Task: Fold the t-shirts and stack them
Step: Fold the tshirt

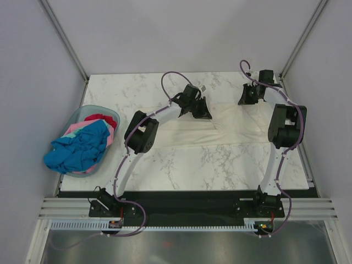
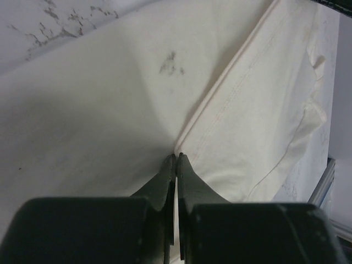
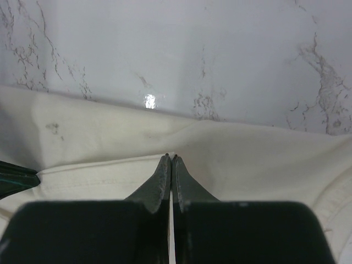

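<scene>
Both claws pinch only a thin edge of cloth. The likeliest trouble is the hem slipping free on a lift, or one arm pulling ahead and skewing the fold. The left claw (image 2: 176, 158) is clenched on the stitched hem edge of the cream-white t-shirt (image 1: 231, 129). The right claw (image 3: 171, 158) is clenched at its stitched hem. The shirt lies spread across the far middle of the marble bench (image 1: 209, 165), pale, soft and lightly wrinkled, with a faint grey smudge. Other t-shirts (image 1: 82, 146), blue, pink and red, are heaped in a basket (image 1: 76, 116) at the left edge.
</scene>
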{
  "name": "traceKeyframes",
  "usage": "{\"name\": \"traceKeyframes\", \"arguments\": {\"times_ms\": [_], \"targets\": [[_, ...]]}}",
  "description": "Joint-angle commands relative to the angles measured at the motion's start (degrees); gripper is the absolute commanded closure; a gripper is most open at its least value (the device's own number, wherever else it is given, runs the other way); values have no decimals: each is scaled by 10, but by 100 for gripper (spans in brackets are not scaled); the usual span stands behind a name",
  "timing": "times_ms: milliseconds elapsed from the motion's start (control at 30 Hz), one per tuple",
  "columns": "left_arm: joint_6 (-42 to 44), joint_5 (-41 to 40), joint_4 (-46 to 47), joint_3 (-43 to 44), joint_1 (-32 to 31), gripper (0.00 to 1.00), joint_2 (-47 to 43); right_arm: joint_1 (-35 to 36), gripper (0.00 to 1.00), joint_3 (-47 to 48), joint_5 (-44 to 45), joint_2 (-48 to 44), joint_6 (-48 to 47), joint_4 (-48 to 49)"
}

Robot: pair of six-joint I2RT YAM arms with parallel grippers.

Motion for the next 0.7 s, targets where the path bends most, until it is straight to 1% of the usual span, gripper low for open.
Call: {"name": "traceKeyframes", "arguments": {"times_ms": [0,267,467,667], "targets": [[-5,-31,11,-16,-4,98,-62,5,100,19,10,-16,-18,26],[-16,-50,23,-36,-4,98,-80,9,100,12,24,-25,-25,46],[-17,-53,28,-52,-4,98,-86,11,100,-5,13,-35,-18,95],[-9,-61,28,-71,-4,98,-94,18,100,-3,6,-21,-21,105]]}}
